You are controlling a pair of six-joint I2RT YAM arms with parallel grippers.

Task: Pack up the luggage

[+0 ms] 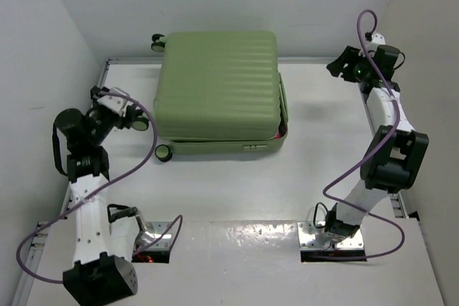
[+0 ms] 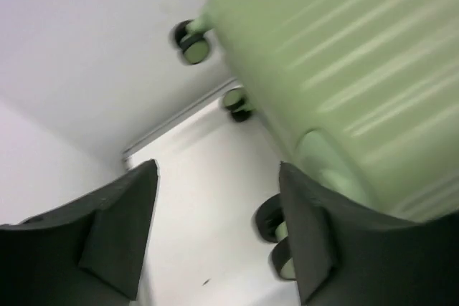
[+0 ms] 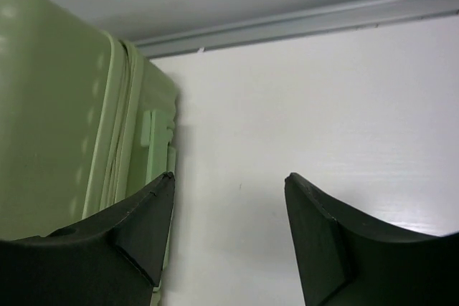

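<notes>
The luggage [image 1: 215,91] is a light-green ribbed suitcase lying flat at the back middle of the table, lid down. A sliver of pink [image 1: 281,131] shows at its front right seam. My left gripper [image 1: 140,121] hovers open just left of the case, near the front left wheel [image 1: 163,153]. In the left wrist view the open left gripper [image 2: 219,170] holds nothing, with the shell [image 2: 344,55] and a wheel [image 2: 272,220] to its right. My right gripper [image 1: 337,66] stands open beyond the case's right side. In the right wrist view the right gripper [image 3: 229,177] frames bare table beside the luggage [image 3: 50,105].
A metal rail [image 1: 308,62] runs along the table's back edge, also seen as the rail [image 3: 301,26] in the right wrist view. White walls close in on the left, back and right. Another wheel [image 1: 157,41] sticks out at the case's back left corner.
</notes>
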